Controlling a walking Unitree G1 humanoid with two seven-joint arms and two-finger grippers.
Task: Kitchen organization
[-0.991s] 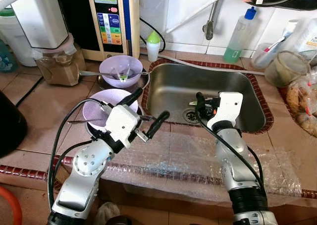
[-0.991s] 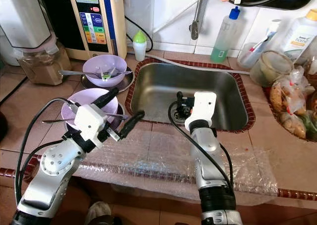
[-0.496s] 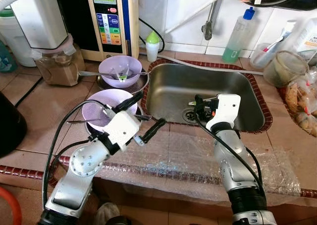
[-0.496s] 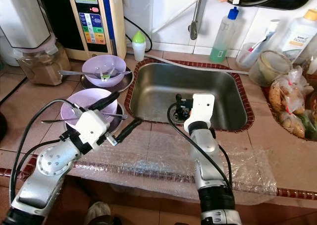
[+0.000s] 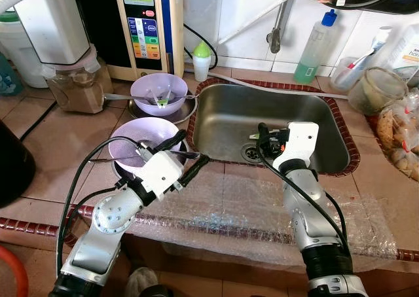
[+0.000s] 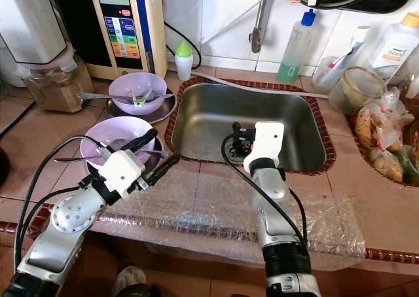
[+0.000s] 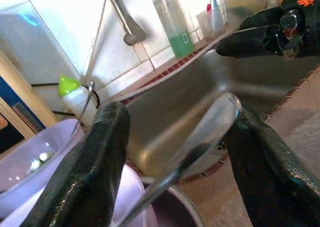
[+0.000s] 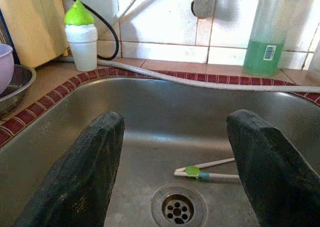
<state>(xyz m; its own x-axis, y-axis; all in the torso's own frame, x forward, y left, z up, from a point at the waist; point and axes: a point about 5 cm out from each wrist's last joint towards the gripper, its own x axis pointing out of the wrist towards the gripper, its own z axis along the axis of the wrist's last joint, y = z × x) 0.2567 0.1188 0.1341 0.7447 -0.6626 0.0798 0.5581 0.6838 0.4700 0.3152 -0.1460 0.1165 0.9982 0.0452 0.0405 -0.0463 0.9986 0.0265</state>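
A purple bowl [image 5: 131,143] sits inside a metal bowl on the tiled counter, left of the steel sink [image 5: 229,114]. A metal spoon [image 7: 210,122] rests on that bowl, its handle lying between the fingers of my open left gripper [image 5: 186,154], which hovers at the bowl's right rim. A second purple bowl [image 5: 159,87] with a spoon stands behind it on a metal plate. My right gripper [image 8: 175,124] is open over the sink, nothing between its fingers. A white and green utensil [image 8: 200,173] lies by the drain.
A water machine [image 5: 147,22], a jar of brown powder [image 5: 78,84] and a green-capped bottle [image 5: 203,60] line the back left. A green soap bottle [image 5: 314,48], a glass jar [image 5: 376,87] and food bags [image 5: 399,137] stand right. Bubble wrap [image 5: 249,205] covers the counter's front.
My left gripper has dropped lower and drawn back toward the near bowl's rim, its fingers now on either side of the spoon. The right arm has barely moved.
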